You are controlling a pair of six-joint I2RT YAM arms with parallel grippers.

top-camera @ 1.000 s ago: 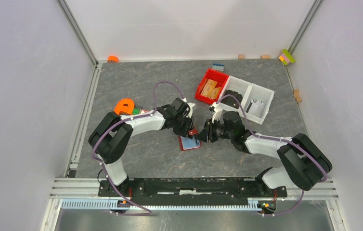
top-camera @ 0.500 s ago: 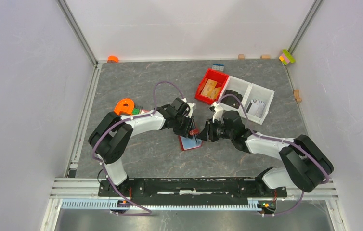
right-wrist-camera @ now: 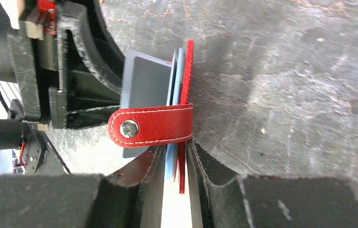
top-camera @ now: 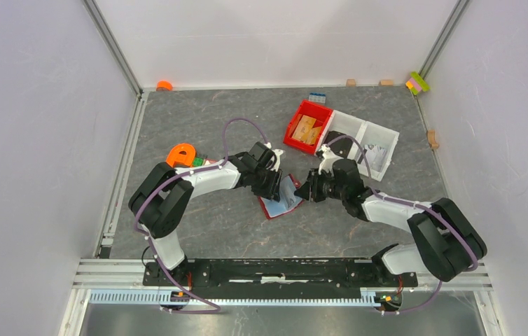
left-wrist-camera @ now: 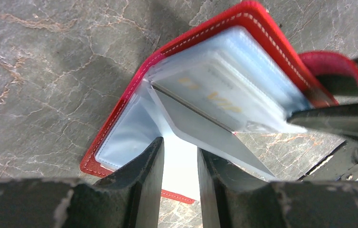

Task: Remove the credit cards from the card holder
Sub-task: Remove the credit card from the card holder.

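Leathery card holder point(left-wrist-camera: 265, 21), glossy sleeves point(left-wrist-camera: 125, 137) (plastic, perhaps), matt table point(left-wrist-camera: 39, 71)

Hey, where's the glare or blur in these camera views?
Left wrist view: left fingers out of focus, white glare on the wallet between them. Right wrist view: right fingers blurred, strap sharp. Top view: even light, soft shadows.

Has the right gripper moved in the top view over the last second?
Yes. The right gripper has shifted right, toward the white divided bin, drawing the card holder cover open.
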